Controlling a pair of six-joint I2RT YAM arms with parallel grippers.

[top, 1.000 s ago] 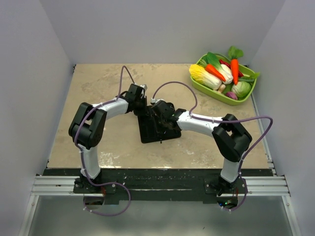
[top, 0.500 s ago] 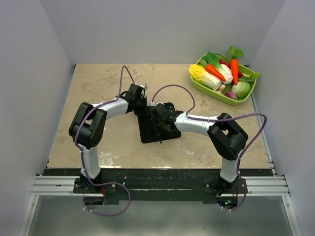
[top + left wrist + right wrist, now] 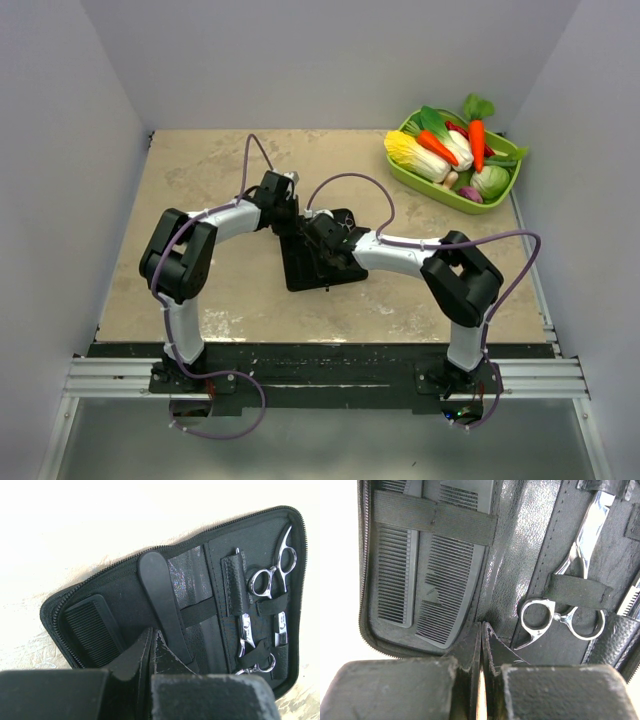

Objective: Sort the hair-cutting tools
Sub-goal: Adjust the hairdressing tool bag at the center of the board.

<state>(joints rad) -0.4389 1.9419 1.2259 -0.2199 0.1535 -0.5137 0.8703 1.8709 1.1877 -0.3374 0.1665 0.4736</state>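
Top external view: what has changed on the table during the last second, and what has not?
The right arm shifted slightly left, its elbow drawing inward, its shut fingers barely moving over the open black case. Nothing was taken hold of or let go. The left arm, the case and the green vegetable basket stayed put.

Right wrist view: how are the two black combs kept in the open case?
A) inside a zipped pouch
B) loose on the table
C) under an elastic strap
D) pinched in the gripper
C: a black elastic strap crosses both combs inside the case.
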